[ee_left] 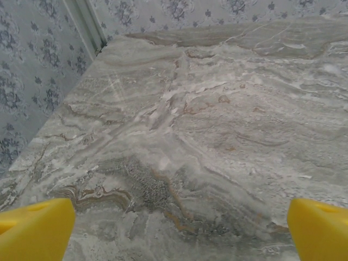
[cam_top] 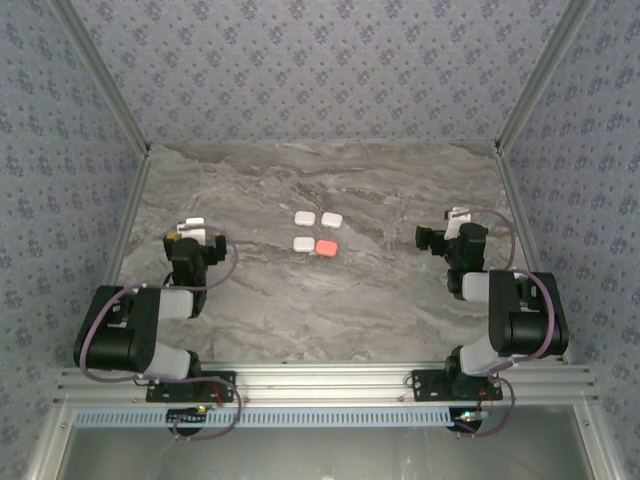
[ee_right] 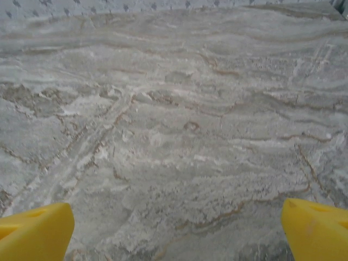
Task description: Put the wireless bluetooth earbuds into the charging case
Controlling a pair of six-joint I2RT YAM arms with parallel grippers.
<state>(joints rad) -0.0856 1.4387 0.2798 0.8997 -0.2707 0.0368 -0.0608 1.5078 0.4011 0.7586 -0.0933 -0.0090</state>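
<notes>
Four small rounded-square charging cases lie closed in a two-by-two group at mid-table: white ones at back left [cam_top: 304,217], back right [cam_top: 332,219] and front left [cam_top: 303,243], and a salmon-red one [cam_top: 326,247] at front right. The earbuds are hidden from me. My left gripper [cam_top: 193,228] hovers over the table's left side, well apart from the cases. In the left wrist view it [ee_left: 179,231] is open, its yellow fingertips [ee_left: 35,228] wide apart over bare marble. My right gripper [cam_top: 458,218] stands over the right side, also open [ee_right: 176,234] with nothing between its fingertips [ee_right: 315,228].
The marble tabletop [cam_top: 300,310] is walled by patterned panels at the back and both sides, with metal frame posts [cam_top: 520,110] in the corners. An aluminium rail [cam_top: 330,380] carrying both arm bases runs along the near edge.
</notes>
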